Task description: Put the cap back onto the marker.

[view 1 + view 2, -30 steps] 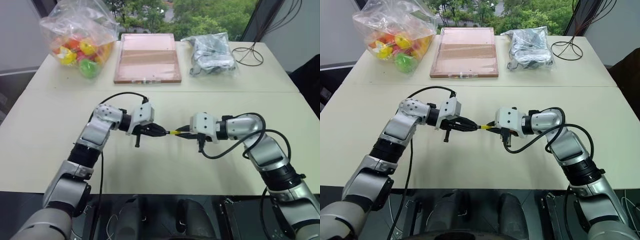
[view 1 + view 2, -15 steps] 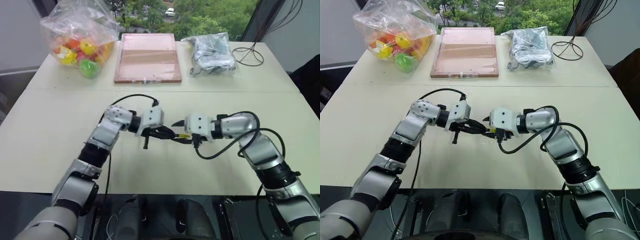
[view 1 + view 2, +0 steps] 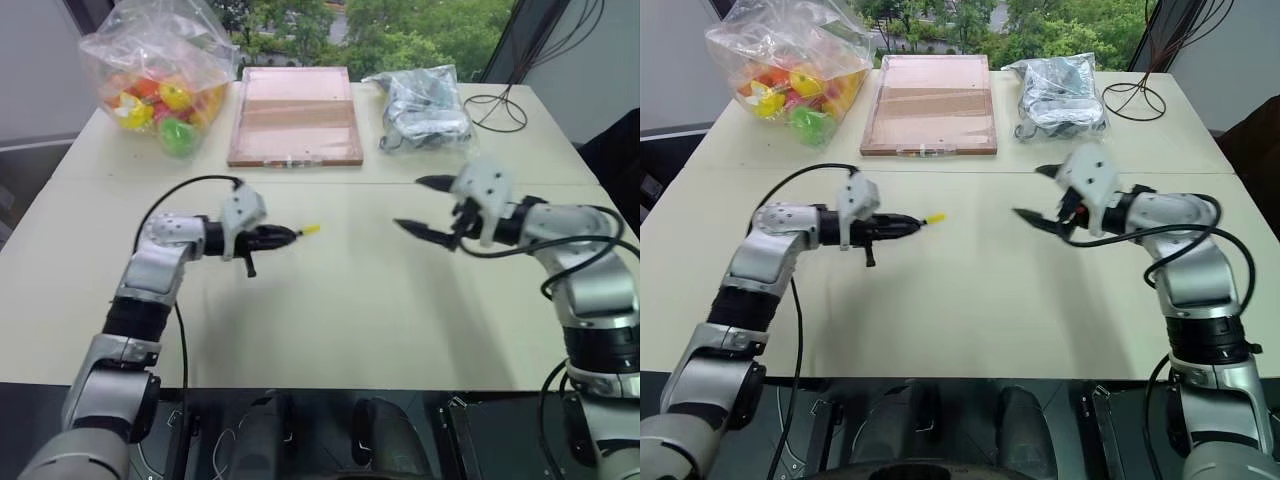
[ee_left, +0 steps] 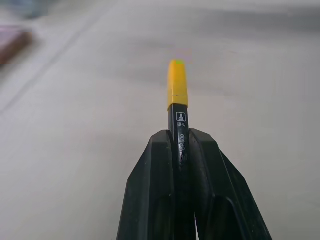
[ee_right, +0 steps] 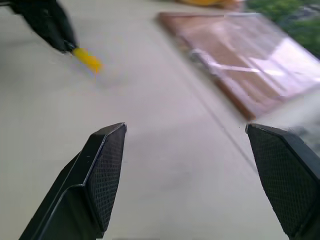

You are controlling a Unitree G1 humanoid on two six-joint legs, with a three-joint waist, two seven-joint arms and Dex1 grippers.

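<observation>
1. Since the earlier frames, both arms have drawn apart: the left gripper point(image 3: 285, 236) and right gripper point(image 3: 425, 207), which met tip to tip above the table's middle, now hang well apart, and the right one's fingers have spread wide with nothing between them.
2. Left gripper: clenched on the marker point(image 4: 180, 137), its two black fingers pressed against the barrel on either side.
3. Marker: a thin black stick with small white print on the barrel; it juts out beyond the fingertips, held above the table point(image 3: 350, 300).
4. Cap point(image 4: 177, 84): a smooth, bright yellow plastic cylinder, seated on the marker's free end and in line with the barrel.
5. Left wrist view: shows the seam where yellow cap meets black barrel, and the print, neither legible from the head views, where the cap point(image 3: 311, 229) is a small yellow tip.
6. Right wrist view: shows the fine cross-hatched texture on the inner pads point(image 5: 107, 170) of the right gripper, and the capped marker end across the table.
7. Head views: at the table's far edge lie a clear bag of coloured toys point(image 3: 158, 80), a flat pinkish-brown tray point(image 3: 296, 115) and a clear bag of grey items point(image 3: 424, 108).
8. Table surface: matt, pale cream, with a seam running across it.
</observation>
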